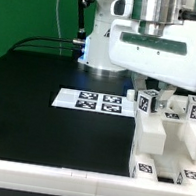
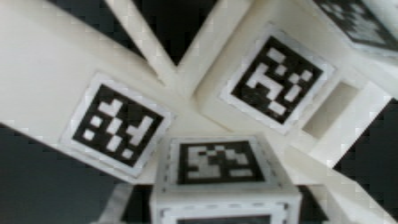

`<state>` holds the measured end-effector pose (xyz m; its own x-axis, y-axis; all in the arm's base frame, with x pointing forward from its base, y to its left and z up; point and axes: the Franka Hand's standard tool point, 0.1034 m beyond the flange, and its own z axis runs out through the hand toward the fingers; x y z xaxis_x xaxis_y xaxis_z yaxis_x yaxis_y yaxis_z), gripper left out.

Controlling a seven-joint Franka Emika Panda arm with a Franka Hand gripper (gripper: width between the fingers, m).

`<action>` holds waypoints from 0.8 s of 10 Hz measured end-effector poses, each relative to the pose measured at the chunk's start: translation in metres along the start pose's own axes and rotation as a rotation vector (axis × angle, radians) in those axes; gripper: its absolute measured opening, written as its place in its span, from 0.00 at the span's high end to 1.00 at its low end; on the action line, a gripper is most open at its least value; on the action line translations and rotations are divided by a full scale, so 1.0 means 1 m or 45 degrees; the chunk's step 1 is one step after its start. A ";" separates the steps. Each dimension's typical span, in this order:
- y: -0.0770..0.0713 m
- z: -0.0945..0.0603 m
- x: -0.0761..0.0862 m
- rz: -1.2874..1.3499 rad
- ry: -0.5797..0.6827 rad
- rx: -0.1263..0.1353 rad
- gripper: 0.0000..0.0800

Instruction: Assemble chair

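Chair parts are sitting clustered at the exterior view's right, on the black tabletop, directly under the arm. Several white tagged pieces are standing together there, blocky ones low and front, so some joining looks underway (how many joints are actually seated is not clear). The gripper is hanging just above or among them; the jaws are clamping a small tagged block. The wrist view is showing tagged slabs and a block crowded close. The marker board is lying just beside the cluster. Judgement: mid-assembly, no finished chair shape yet.
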<state>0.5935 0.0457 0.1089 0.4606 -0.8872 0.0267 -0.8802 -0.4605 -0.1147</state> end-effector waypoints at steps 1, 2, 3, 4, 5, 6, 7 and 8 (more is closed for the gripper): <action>0.001 0.000 0.000 0.106 -0.010 0.005 0.66; 0.001 0.000 0.000 0.306 -0.031 0.019 0.66; 0.002 0.000 -0.001 0.477 -0.051 0.026 0.66; 0.002 0.001 -0.001 0.589 -0.059 0.026 0.66; 0.003 0.001 -0.001 0.736 -0.066 0.029 0.66; 0.003 0.001 -0.001 0.838 -0.075 0.040 0.66; 0.003 0.001 -0.001 0.952 -0.086 0.045 0.66; 0.004 0.001 -0.001 1.005 -0.087 0.042 0.66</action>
<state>0.5899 0.0453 0.1072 -0.2910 -0.9470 -0.1358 -0.9464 0.3057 -0.1038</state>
